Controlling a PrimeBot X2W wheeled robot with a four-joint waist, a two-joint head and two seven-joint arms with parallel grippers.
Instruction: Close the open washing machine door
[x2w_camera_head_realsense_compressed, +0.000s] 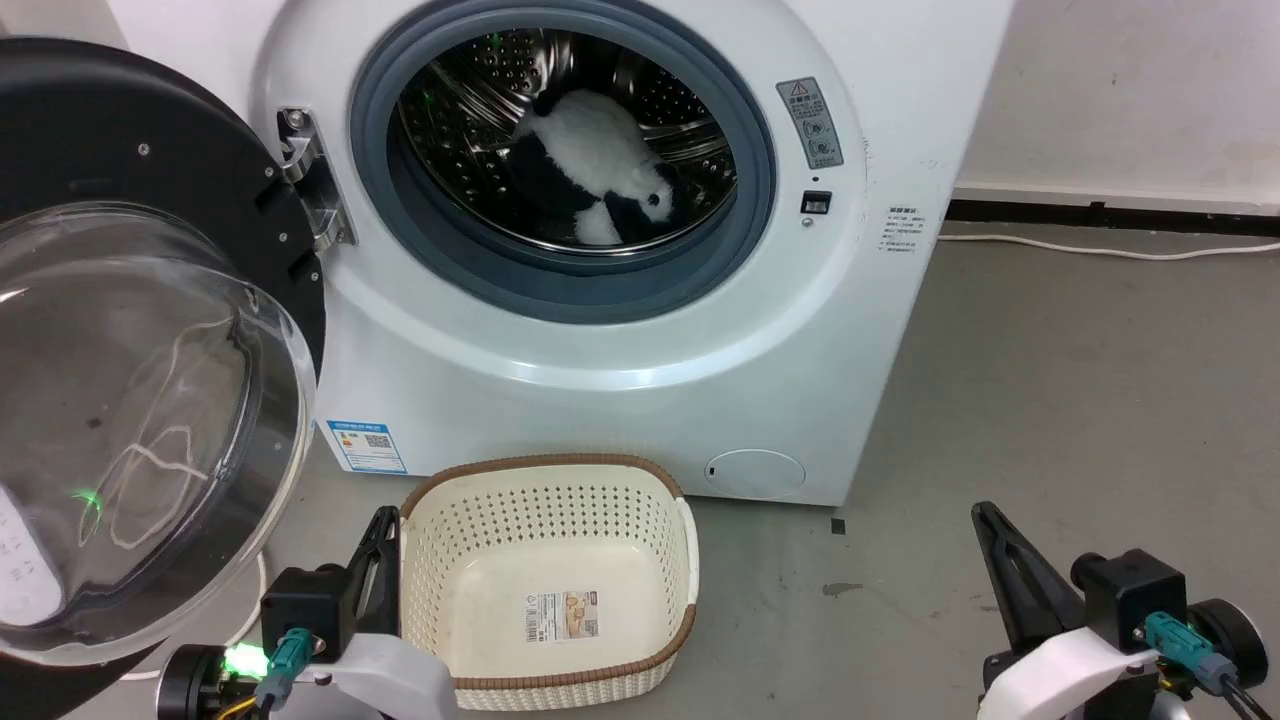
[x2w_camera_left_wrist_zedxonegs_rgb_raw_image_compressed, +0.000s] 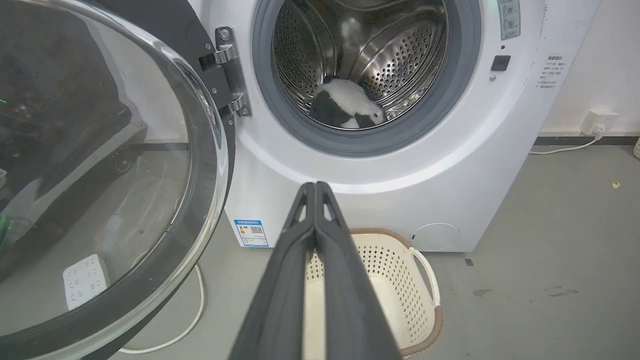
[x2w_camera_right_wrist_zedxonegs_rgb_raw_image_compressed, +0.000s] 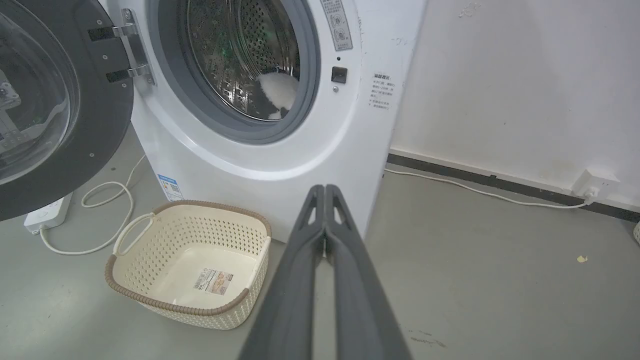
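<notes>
A white front-loading washer (x2w_camera_head_realsense_compressed: 640, 390) fills the upper middle of the head view. The washing machine door (x2w_camera_head_realsense_compressed: 150, 350) stands wide open at the left of the frame, hanging from a metal hinge (x2w_camera_head_realsense_compressed: 312, 190) on the opening's left side; its black rim surrounds a bulging clear glass bowl that faces the camera. Inside the steel drum (x2w_camera_head_realsense_compressed: 470, 110), at upper centre, lies a black-and-white plush toy (x2w_camera_head_realsense_compressed: 600, 160). A cream perforated basket (x2w_camera_head_realsense_compressed: 545, 468) with a brown rim sits on the grey floor (x2w_camera_head_realsense_compressed: 1060, 400) at lower centre, just in front of the washer. The left gripper (x2w_camera_left_wrist_zedxonegs_rgb_raw_image_compressed: 316, 186), at the bottom of its wrist view, has its two dark fingers pressed together on nothing, apart from the door. The right gripper (x2w_camera_right_wrist_zedxonegs_rgb_raw_image_compressed: 325, 188) is likewise clenched and empty, low in its own view.
</notes>
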